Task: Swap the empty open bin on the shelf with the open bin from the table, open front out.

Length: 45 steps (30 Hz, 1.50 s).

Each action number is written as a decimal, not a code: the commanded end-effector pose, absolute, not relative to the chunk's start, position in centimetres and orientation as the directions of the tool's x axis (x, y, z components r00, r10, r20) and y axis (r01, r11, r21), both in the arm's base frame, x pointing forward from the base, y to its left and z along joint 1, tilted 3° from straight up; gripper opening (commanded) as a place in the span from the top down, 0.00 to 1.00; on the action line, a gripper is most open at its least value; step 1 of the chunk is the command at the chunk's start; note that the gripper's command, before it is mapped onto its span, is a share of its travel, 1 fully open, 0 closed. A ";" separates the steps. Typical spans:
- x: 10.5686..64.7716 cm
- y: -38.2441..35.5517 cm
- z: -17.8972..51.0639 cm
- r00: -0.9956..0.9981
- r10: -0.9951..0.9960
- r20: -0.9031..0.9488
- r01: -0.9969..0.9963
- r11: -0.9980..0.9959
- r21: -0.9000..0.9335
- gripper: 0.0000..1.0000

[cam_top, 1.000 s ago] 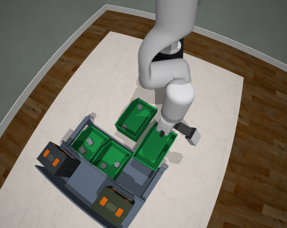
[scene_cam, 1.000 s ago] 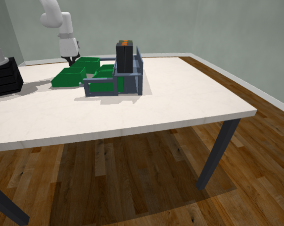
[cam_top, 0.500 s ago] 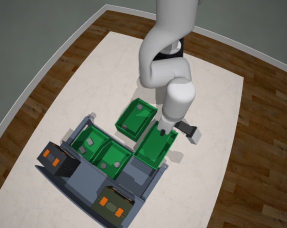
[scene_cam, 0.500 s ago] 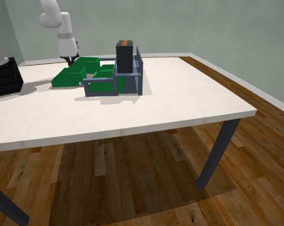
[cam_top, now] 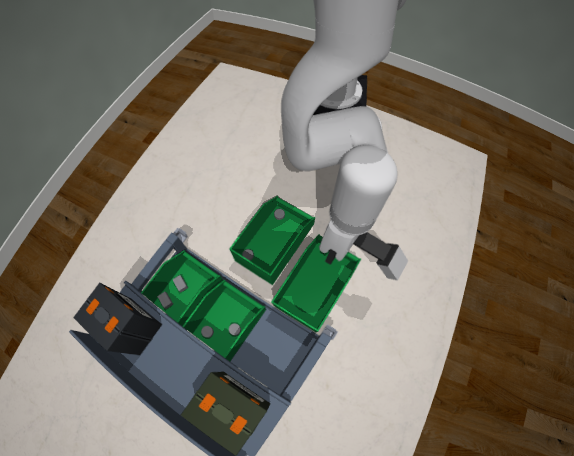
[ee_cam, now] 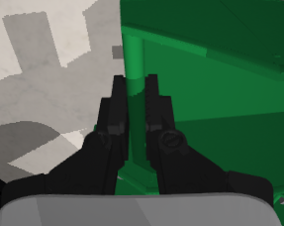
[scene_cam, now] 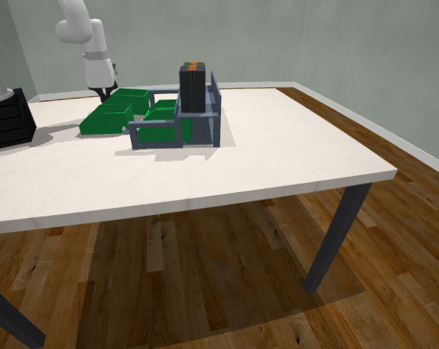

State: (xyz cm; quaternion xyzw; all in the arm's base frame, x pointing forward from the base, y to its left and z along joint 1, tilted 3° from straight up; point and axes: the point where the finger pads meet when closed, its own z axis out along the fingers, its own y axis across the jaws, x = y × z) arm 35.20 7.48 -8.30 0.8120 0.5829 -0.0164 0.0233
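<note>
Pincer (cam_top: pixel 330 257) (scene_cam: pixel 104 99) (ee_cam: pixel 137 93): one, black-fingered, narrow, closed on the rim of the empty bin, the green wall showing between its two fingers in the wrist view.

Empty bin (cam_top: pixel 315 285) (scene_cam: pixel 134 100) (ee_cam: pixel 214 89): green, open-topped, without parts; held by its end nearer the arm's base, outside its place, its far end close to the shelf's front. Whether its base touches the surface (cam_top: pixel 408 200) (scene_cam: pixel 216 172), cannot be told.

Loaded bin (cam_top: pixel 270 240) (scene_cam: pixel 107 119): green, standing on the surface in front of the shelf, beside the empty bin, with a narrow gap seen between them from above. Contents: two round grey parts, one (cam_top: pixel 279 214) near the end toward the arm's base, the other (cam_top: pixel 248 254) near a side wall and partly shaded.

Shelf (cam_top: pixel 308 372) (scene_cam: pixel 179 132): blue-grey, standing on the surface. Lower level: two green bins side by side, the outer bin (cam_top: pixel 195 272) (scene_cam: pixel 157 134) with two grey blocks, the middle bin (cam_top: pixel 228 310) with two round grey parts. Next to the middle bin, one vacant place (cam_top: pixel 278 345), its floor partly in shadow.

Upper level: a black case (cam_top: pixel 133 330) (scene_cam: pixel 192 92) at one end and an olive case (cam_top: pixel 228 425) toward the other, both upright, both with orange latches.

Arm (cam_top: pixel 368 190) (scene_cam: pixel 95 38): white, reaching down over the empty bin's near end.
</note>
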 end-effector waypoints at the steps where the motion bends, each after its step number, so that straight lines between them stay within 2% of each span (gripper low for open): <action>1: 34.8 7.7 -8.2 0.320 0.946 -0.053 0.947 -0.319 0.023 1.00; 45: 34.2 7.9 -9.0 0.320 0.946 -0.053 0.947 -0.319 0.023 1.00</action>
